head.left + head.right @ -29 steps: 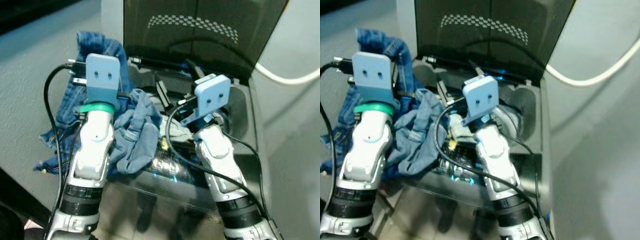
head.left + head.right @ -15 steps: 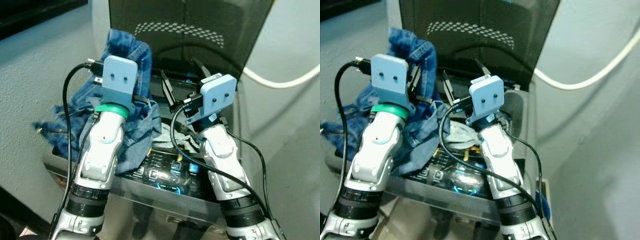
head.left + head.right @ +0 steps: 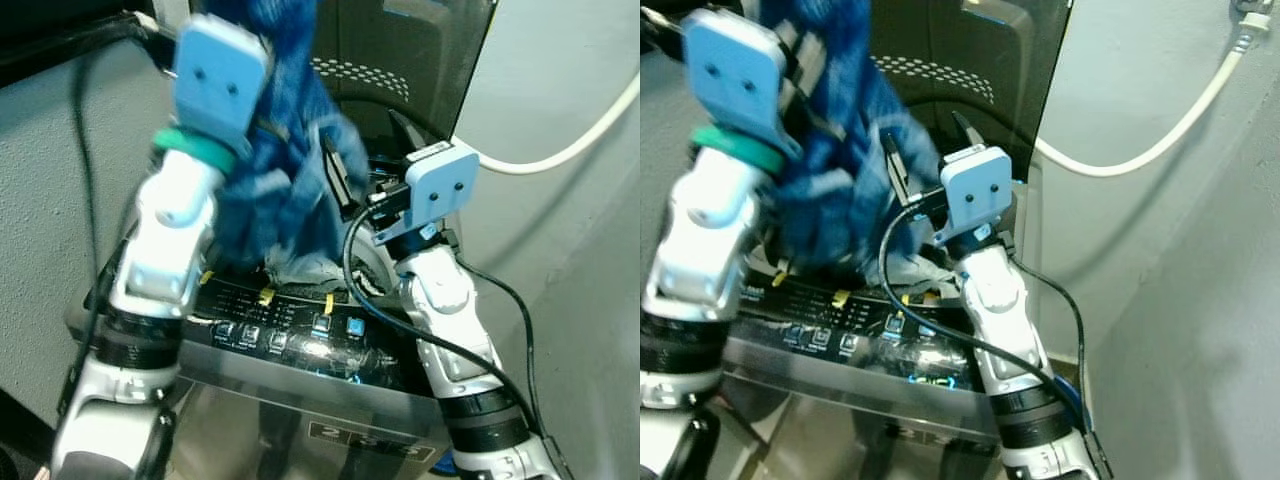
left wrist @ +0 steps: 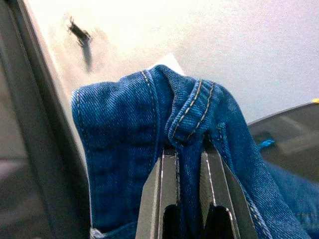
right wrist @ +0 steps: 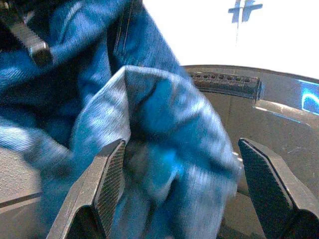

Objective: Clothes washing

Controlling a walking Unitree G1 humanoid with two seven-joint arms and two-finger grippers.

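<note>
1. The step in hand looks like loading: the left gripper (image 4: pixel 182 164), raised in the upper left of the left eye view, is clenched on a seam of the blue jeans (image 3: pixel 280 170), and the denim hangs from it in a bunch down toward the tub opening.
2. The right gripper (image 5: pixel 179 174), at the centre of the left eye view just right of the hanging cloth, has its fingers spread wide with a fold of denim lying between them; they are not closed on it.
3. The jeans sit mostly above the washing machine (image 3: pixel 300 350), their lower end trailing at the mouth of the tub, where a paler scrap of cloth (image 3: pixel 305 268) also shows.
4. The next move probably calls for lowering the left arm so the bunch drops into the drum, with the right gripper guiding or pinching the loose fold so nothing drapes over the rim.
5. The machine is a top loader with its dark lid (image 3: pixel 420 60) standing open at the upper middle and a lit control panel (image 3: pixel 290 335) along the front edge.
6. Grey walls close in on both sides; a white hose (image 3: pixel 560 140) curves across the upper right.
</note>
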